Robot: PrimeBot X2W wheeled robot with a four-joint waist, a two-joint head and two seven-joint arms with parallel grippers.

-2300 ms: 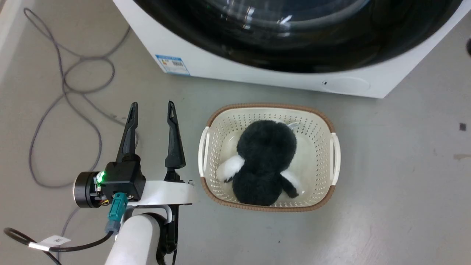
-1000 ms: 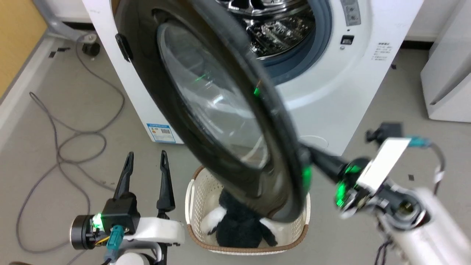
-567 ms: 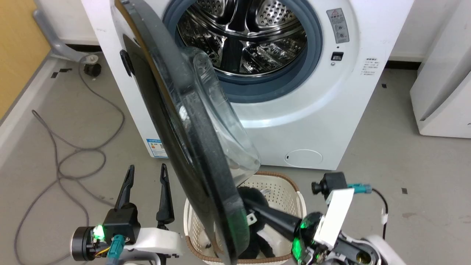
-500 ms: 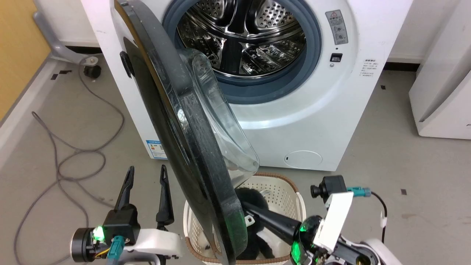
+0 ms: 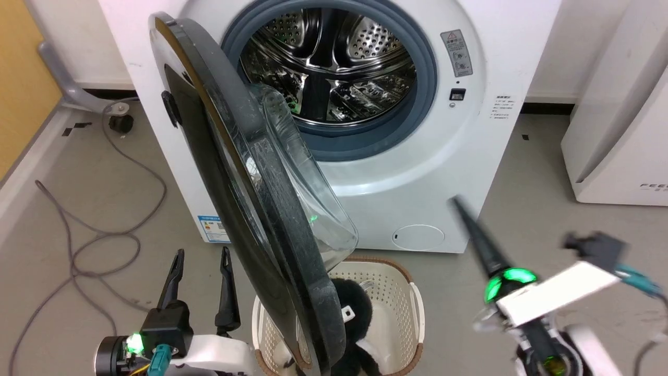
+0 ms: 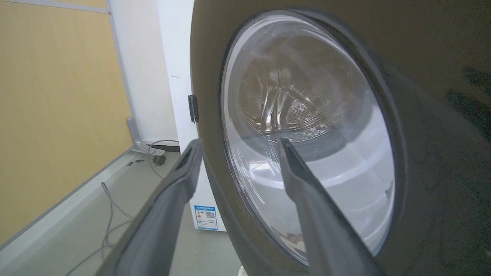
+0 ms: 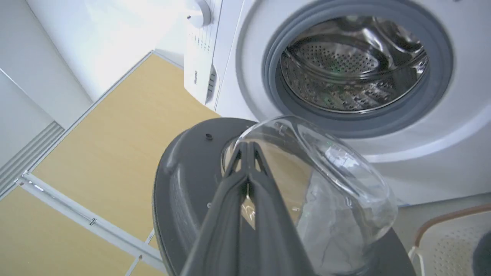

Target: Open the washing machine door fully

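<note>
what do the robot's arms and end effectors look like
The left end effector and right end effector each have two long dark tapering fingers on a black base with a green light, then a white bracket and teal cable plug.

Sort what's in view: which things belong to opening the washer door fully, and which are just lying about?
Job in hand:
washing machine door, partly open
right pincer, shut, apart from the door

Lying about:
laundry basket
black plush toy inside it
grey cable on the floor
left pincer, open, holding nothing
</note>
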